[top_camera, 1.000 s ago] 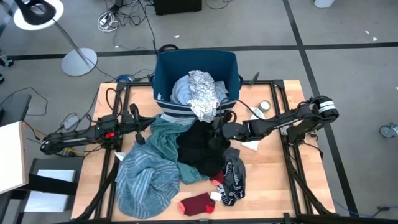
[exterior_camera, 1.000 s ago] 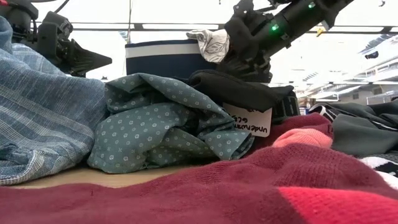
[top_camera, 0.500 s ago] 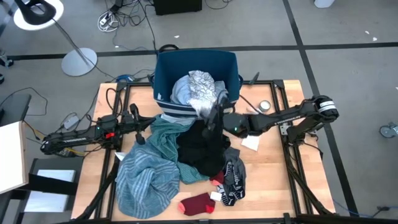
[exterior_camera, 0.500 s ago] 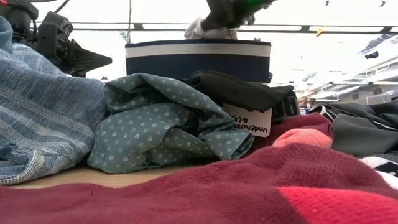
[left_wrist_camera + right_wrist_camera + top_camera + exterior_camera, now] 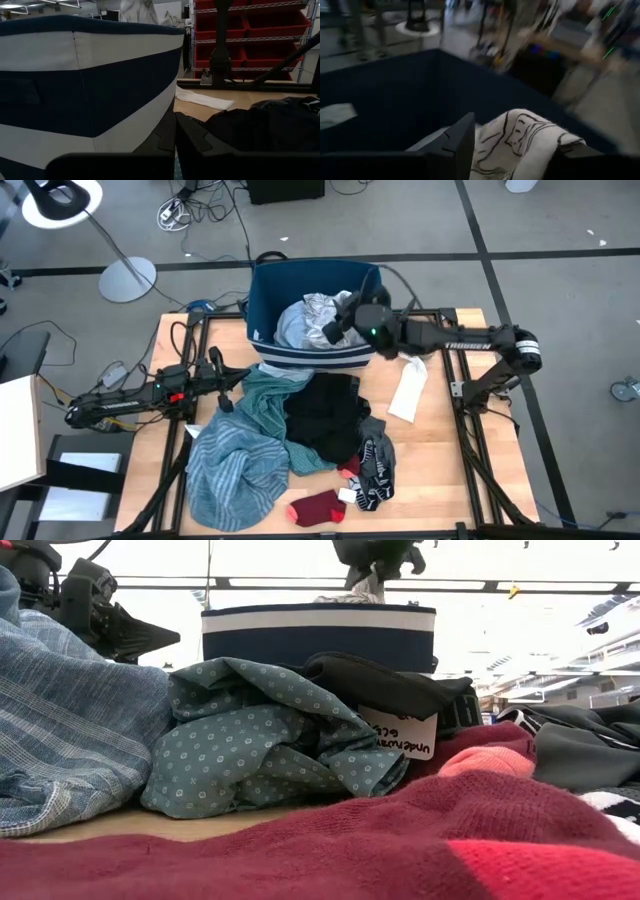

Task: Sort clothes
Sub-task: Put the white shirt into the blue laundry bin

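Observation:
My right gripper (image 5: 340, 323) is over the navy blue bin (image 5: 262, 290), part open around the white patterned garment (image 5: 318, 312). The garment lies in the bin next to a light blue garment (image 5: 288, 330). My left gripper (image 5: 226, 398) is shut and empty by the bin's near left corner, at the edge of the teal pile. On the table lie a teal striped garment (image 5: 235, 465), a teal dotted one (image 5: 260, 730), a black one (image 5: 322, 415), a white cloth (image 5: 406, 390), a red sock (image 5: 318, 508) and dark patterned socks (image 5: 376, 470). My right gripper pinches a bunched fold of the white patterned garment (image 5: 520, 137) between its two fingers (image 5: 462, 142). It comes from the table's right, above the bin. The cloth hangs below the gripper (image 5: 365, 585), and its lower part goes down behind the bin's rim.
The bin stands at the table's far middle with its striped near wall (image 5: 75, 85) close to my left gripper. Bare wood shows at the table's right side (image 5: 450, 450). A small round object (image 5: 427, 350) lies under the right arm.
My right gripper has risen from the black garment at the table's middle and gone toward the far edge, over the bin. It has carried the white patterned garment, which hung over the bin's near rim, up and into the bin. The white cloth on the table now shows uncovered.

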Available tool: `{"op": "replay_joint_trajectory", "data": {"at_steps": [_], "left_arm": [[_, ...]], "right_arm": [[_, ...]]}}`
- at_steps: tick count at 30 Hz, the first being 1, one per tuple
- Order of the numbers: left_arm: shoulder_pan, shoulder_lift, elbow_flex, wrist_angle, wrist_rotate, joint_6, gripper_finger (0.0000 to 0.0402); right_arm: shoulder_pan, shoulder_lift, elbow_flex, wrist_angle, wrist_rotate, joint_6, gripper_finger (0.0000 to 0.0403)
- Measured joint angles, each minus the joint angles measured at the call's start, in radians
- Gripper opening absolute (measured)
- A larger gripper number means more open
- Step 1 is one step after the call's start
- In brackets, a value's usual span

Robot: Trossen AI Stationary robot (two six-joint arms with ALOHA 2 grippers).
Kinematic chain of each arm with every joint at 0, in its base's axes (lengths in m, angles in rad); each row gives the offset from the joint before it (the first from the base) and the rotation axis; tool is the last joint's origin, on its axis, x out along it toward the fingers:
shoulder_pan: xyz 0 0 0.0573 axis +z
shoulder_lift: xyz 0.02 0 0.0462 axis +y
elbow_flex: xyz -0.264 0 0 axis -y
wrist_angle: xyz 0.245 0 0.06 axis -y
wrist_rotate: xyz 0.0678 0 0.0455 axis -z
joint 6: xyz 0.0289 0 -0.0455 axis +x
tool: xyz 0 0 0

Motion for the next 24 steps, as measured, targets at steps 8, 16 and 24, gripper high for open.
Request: {"op": "replay_joint_trajectory", "data": {"at_steps": [8,16,24], "left_arm": [[0.000,0.000,0.000,0.000,0.000,0.000,0.0012],[0.000,0.000,0.000,0.000,0.000,0.000,0.0012],[0.000,0.000,0.000,0.000,0.000,0.000,0.0012]], "right_arm": [[-0.179,-0.001,0.093,-0.269,-0.396,0.275,0.0150],[-0.240,-0.001,0.094,-0.287,-0.634,0.320,0.0150],[-0.276,-0.002,0.094,-0.403,-0.770,0.321,0.0057]]}}
